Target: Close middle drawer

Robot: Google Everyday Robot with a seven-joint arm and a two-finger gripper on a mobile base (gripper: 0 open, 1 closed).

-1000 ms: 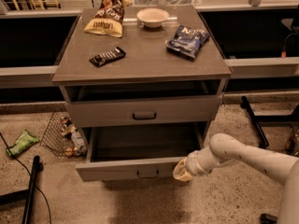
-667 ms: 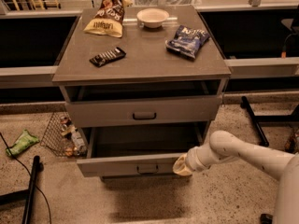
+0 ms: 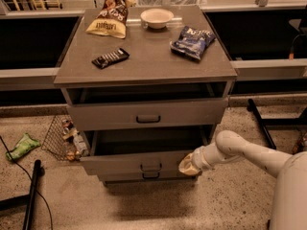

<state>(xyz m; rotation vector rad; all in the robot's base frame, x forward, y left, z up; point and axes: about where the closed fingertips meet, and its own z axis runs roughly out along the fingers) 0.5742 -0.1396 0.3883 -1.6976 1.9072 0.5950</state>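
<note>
I see the wide grey wooden middle drawer (image 3: 120, 164), small dark loop handle (image 3: 151, 166) at centre, pulled out level beyond the worktop's (image 3: 148, 61) front edge. My gripper (image 3: 188, 166) sits at its front panel's right end, under the worktop's front-right corner.

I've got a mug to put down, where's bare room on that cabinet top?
The cabinet top is bare along its front edge, below the candy bar and the blue bag, and in the middle between those two. The back is crowded with the yellow bag and the bowl. The gripper is down at the right end of the open middle drawer.
</note>
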